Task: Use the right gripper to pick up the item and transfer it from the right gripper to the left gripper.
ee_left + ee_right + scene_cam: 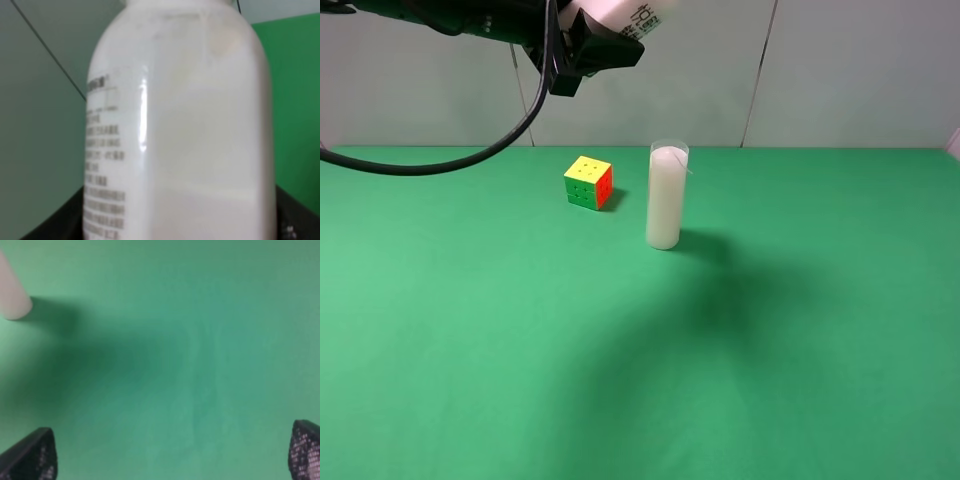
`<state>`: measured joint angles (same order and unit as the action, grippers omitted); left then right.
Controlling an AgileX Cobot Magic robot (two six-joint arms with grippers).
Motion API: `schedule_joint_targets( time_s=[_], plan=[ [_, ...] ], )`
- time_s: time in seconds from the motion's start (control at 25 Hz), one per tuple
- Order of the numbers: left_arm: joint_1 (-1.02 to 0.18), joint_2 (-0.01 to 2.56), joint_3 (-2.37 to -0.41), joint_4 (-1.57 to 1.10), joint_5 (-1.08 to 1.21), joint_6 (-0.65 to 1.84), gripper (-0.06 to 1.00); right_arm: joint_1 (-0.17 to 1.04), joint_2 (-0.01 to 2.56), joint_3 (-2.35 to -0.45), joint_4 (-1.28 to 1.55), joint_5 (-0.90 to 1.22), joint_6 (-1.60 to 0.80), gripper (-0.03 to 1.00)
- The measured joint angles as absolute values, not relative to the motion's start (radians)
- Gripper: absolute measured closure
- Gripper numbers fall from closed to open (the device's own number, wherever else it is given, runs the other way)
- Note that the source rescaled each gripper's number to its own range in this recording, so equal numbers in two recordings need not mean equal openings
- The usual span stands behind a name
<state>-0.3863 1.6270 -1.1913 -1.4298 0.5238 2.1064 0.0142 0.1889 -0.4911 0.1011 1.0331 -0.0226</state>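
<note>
The item (632,12), a small white plastic bottle, hangs high at the top of the exterior view. My left gripper (588,48) is shut on it. In the left wrist view the bottle (190,130) fills the frame, with black print on its label and a dark finger (296,220) at its base. Its cap is cut off by the frame edge. My right gripper (172,452) is out of the exterior view. Its wrist view shows its two black fingertips (30,456) wide apart over bare green cloth, with nothing between them.
A tall white candle (665,200) in clear glass stands mid-table; its base (12,295) also shows in the right wrist view. A coloured puzzle cube (588,182) sits to its left. A loose black cable (450,160) sags from the left arm over the table's back left.
</note>
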Motion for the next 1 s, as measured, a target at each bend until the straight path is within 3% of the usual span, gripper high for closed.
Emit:
schedule_joint_targets(
  time_s=[0.2,0.48,1.0],
  plan=[
    [-0.379,1.627,-1.191,-1.347,0.519,2.021,0.94,0.014,0.189,-0.491,0.101,1.033,-0.023,-0.03],
    [-0.326,1.603,-1.186,-1.071,0.412,1.701,0.94,0.014,0.189,-0.491,0.101,1.033,-0.023,-0.03],
    [-0.242,1.533,-1.119,-0.874,0.329,1.301,0.94,0.014,0.189,-0.491,0.102,1.026,-0.022,-0.03]
  ],
)
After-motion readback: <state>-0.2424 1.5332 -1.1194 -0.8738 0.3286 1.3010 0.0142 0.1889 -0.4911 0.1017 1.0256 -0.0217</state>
